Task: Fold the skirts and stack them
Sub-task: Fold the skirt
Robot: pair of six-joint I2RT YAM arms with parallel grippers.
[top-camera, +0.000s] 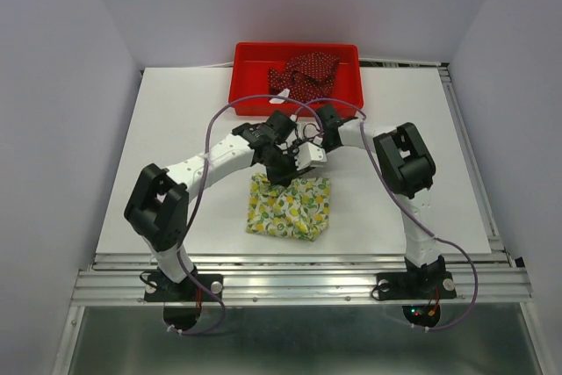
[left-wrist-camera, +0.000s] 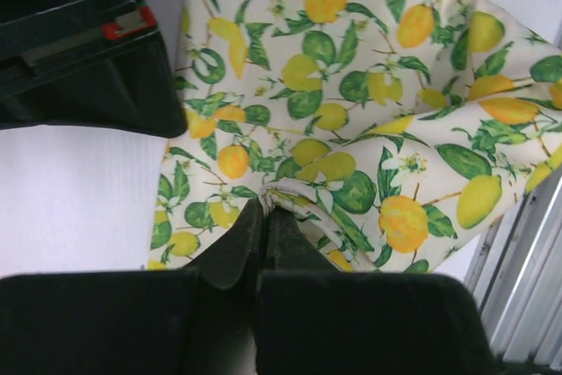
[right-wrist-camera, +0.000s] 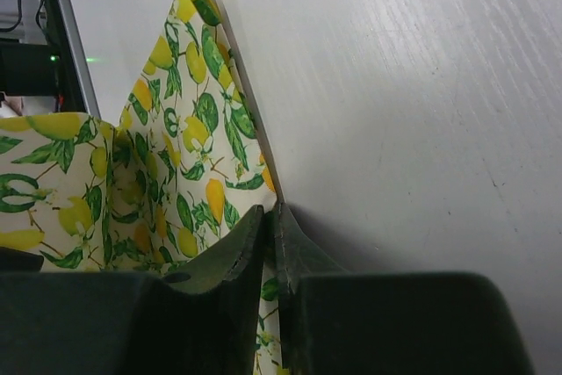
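Both tools are clamped on the lemon skirt [top-camera: 288,210] here. On the left tool [left-wrist-camera: 263,217] the two fingers are squeezed basically together with no real gap. A folded bit of the skirt's edge, with pale lining showing, is caught right at the tips. Right tool [right-wrist-camera: 270,217], same deal: fingers pinched narrow on an edge of the lemon cloth, and the cloth stands up in a point just past the tips, lifted off the desk [right-wrist-camera: 421,85].

From the top camera, the lemon skirt sits on the desk on the near side of the red tray [top-camera: 241,94], apart from it and not touching. Both tools grip the skirt edge that faces the tray, close beside each other. The rest of the skirt lies mostly flat, away from the tray.

The dark red skirt [top-camera: 303,75] is bunched up inside the tray, nobody touching it.
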